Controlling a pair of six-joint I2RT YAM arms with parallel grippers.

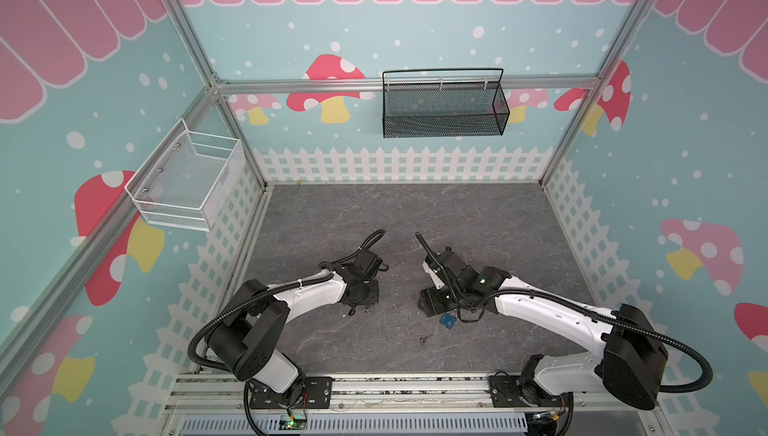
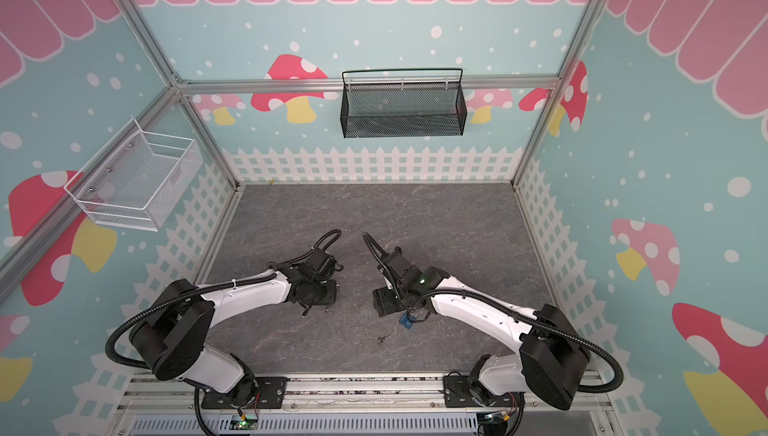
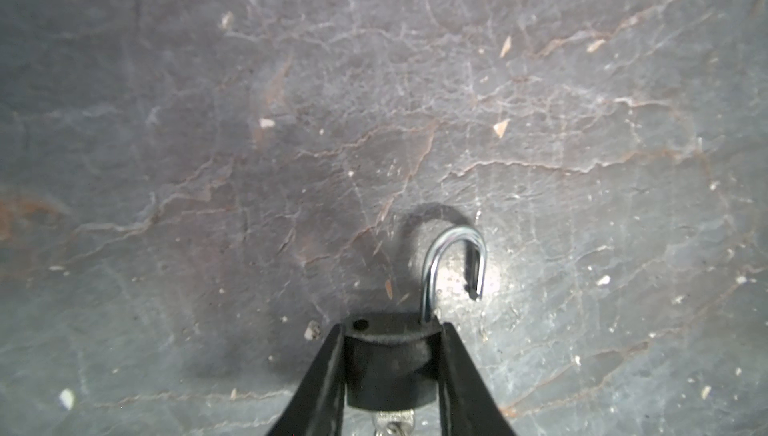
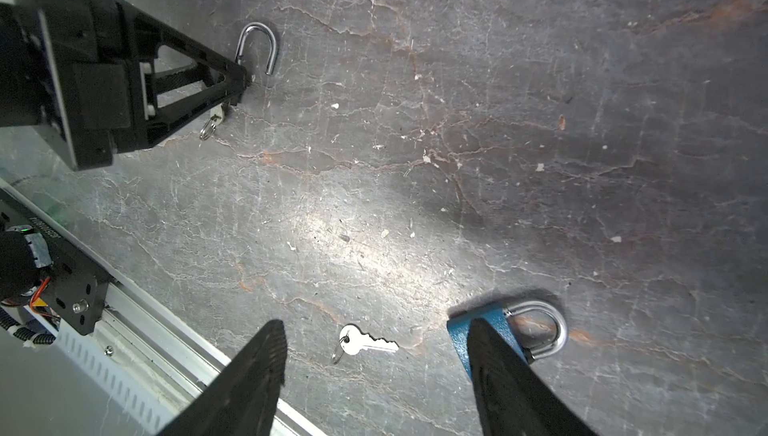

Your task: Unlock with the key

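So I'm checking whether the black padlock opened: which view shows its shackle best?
The left wrist view: the shackle is close and sharp, its free end lifted out of the black padlock. The right wrist view shows it smaller and farther off; in both top views it is too small to tell.

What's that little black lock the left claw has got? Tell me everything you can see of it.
The black padlock has a dark, rounded body, metal by its look, and a shiny silver shackle, sprung open: one leg in the body, the other end free. A silvery key with a small ring sticks out of its underside. The left gripper clamps its two sides, low over the grey table.
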